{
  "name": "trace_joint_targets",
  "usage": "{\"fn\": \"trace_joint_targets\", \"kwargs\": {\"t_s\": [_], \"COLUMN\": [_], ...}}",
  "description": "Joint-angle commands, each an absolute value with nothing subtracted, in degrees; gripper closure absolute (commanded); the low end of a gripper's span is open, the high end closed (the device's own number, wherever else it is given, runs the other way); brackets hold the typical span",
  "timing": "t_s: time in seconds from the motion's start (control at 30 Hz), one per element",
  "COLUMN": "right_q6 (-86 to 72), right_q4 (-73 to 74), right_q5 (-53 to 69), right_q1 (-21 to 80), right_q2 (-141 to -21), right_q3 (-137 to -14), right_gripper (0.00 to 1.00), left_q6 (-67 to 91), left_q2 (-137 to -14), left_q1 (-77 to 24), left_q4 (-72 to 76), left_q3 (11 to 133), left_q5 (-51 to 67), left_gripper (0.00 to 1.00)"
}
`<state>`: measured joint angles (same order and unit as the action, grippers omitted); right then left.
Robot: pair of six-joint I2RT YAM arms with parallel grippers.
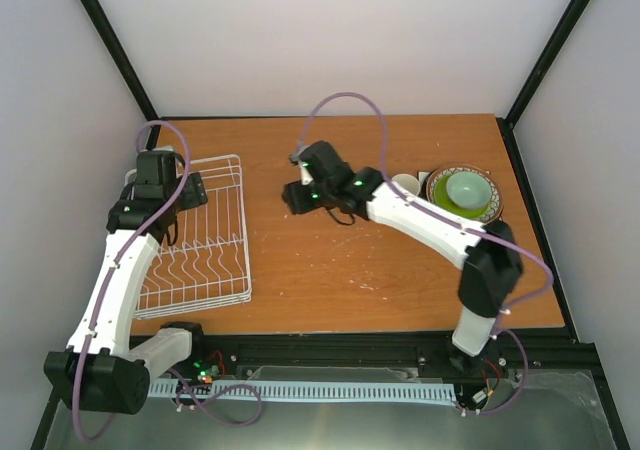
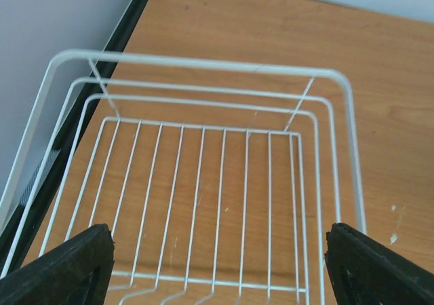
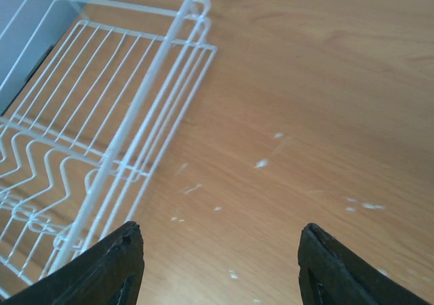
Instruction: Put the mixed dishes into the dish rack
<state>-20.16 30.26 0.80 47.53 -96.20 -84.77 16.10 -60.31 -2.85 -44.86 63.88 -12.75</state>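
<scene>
The white wire dish rack (image 1: 243,230) lies at the table's left and holds no dishes. My left gripper (image 1: 165,175) hovers over its far end, open and empty; in the left wrist view (image 2: 217,264) the rack's rim (image 2: 203,61) and floor wires lie below it. My right gripper (image 1: 297,185) is open and empty above bare table, right of the rack; it also shows in the right wrist view (image 3: 220,264), with the rack (image 3: 146,95) at left. At the far right the pale mint bowl (image 1: 468,188) sits on the lime-green plate (image 1: 443,203), on a patterned plate (image 1: 493,208). A pale cup (image 1: 405,184) stands beside them.
The wooden table (image 1: 380,270) is fenced by black frame posts and pale walls on three sides. A black rail runs along the near edge by the arm bases. Purple cables loop above both arms. Other plates in the stack cannot be told apart.
</scene>
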Motion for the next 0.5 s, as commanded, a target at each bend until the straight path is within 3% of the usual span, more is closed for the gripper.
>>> {"fn": "trace_joint_targets", "kwargs": {"t_s": [0.0,0.23,0.47], "right_q6": [-20.7,-22.0,-23.0], "right_q4": [40.0,46.8,48.3], "right_q5": [5.9,7.2,7.0], "right_q1": [52.4,57.4,58.4], "right_q2": [-106.8,-120.4,-125.3], "right_q3": [-96.3,-112.6,-118.3], "right_gripper": [0.38,0.38,0.38], "left_q6": [18.2,18.9,18.2], "left_q2": [-59.0,-59.4,-57.7], "left_q1": [-2.0,-0.7,-0.6], "left_q4": [-47.6,-48.4,-47.9], "left_q3": [62.9,61.3,61.3], "left_q5": [-15.3,-15.1,-14.1], "left_gripper": [0.14,0.14,0.14]}}
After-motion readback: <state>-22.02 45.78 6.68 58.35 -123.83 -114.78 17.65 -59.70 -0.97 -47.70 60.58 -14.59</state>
